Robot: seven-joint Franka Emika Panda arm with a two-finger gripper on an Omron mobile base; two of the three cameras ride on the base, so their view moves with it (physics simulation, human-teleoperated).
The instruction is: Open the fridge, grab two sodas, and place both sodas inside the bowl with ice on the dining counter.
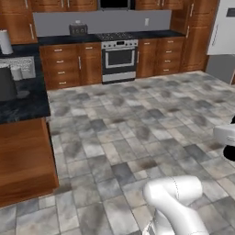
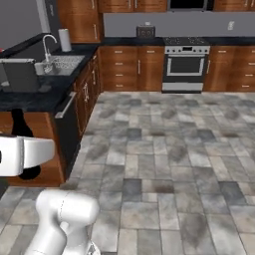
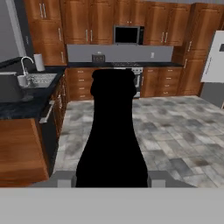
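A tall black cola bottle (image 3: 112,131) stands up between my fingertips (image 3: 65,179) in the hand view, with my gripper (image 3: 111,179) shut on it. In the right base view the same bottle (image 2: 20,124) pokes above and below my white hand at the left edge. It shows again at the right edge of the left base view as a black patch (image 1: 230,153). The silver-grey fridge (image 3: 214,57) stands at the far right (image 1: 224,32). The bowl is out of view.
A black-topped counter with a brown wooden base (image 1: 23,108) runs along my left and carries a sink and faucet (image 2: 50,55); whether it is the dining counter I cannot tell. A stove (image 1: 119,57) and wooden cabinets line the far wall. Grey tiled floor (image 2: 164,149) lies open ahead.
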